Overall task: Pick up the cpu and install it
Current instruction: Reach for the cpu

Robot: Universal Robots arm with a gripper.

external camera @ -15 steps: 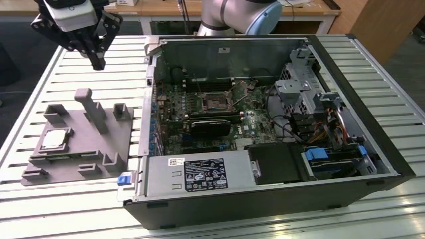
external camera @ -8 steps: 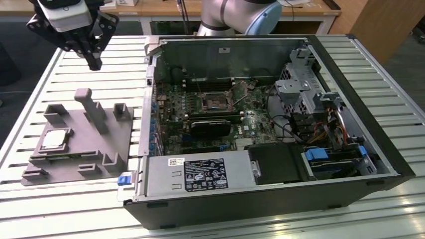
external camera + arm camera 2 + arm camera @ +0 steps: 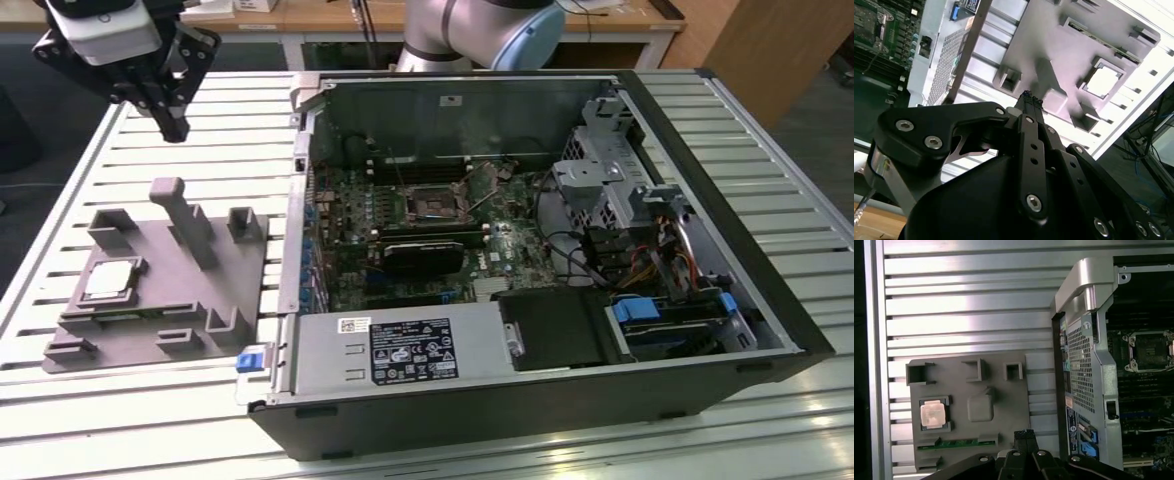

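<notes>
The tool point(image 3: 171, 125) hangs over the slatted tabletop point(image 3: 234, 135), fingers pressed together on nothing. In the exterior view the cpu point(image 3: 114, 280) lies at about six o'clock from it, seated in the grey tray point(image 3: 254, 275). The open computer case point(image 3: 454, 110) sits around four o'clock.

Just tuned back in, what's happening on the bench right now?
One robot arm is on a cpu install. Its gripper hangs shut and empty above the slatted table, near the grey tray, touching nothing. The cpu lies flat in its pocket in the tray, not yet picked up. The open computer case lies beside the tray, at the exterior view's right, with the motherboard socket exposed.
</notes>
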